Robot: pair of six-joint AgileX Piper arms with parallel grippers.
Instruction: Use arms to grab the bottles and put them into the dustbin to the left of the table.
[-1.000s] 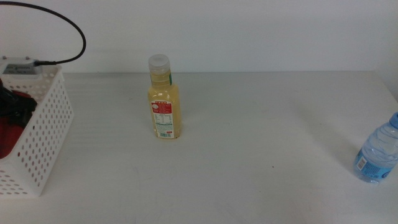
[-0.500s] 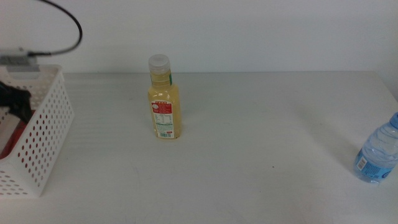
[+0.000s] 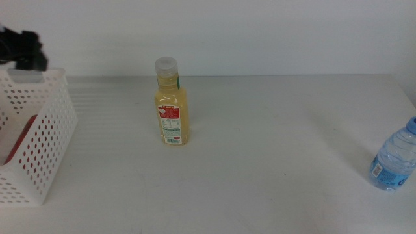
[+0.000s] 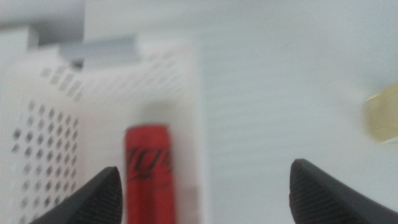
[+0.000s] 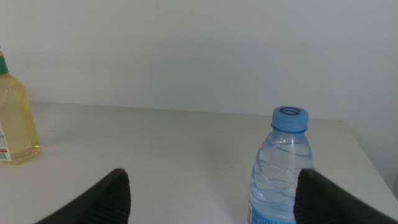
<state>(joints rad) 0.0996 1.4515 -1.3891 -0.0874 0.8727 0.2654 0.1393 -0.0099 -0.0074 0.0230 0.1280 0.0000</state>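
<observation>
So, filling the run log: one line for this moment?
left end effector open above white perforated dustbin | red can inside | yellow juice bottle upright on table

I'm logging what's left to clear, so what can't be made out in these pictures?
- Red can: blurred in the left wrist view; only red behind the dustbin holes in the middle view.
- Water bottle: cut by the middle view's right edge.
- Juice bottle label: too small to read.

Plain white wall (image 3: 260, 32) behind the work area, evenly lit, without visible windows; surface matte, uniform, unmarked
</observation>
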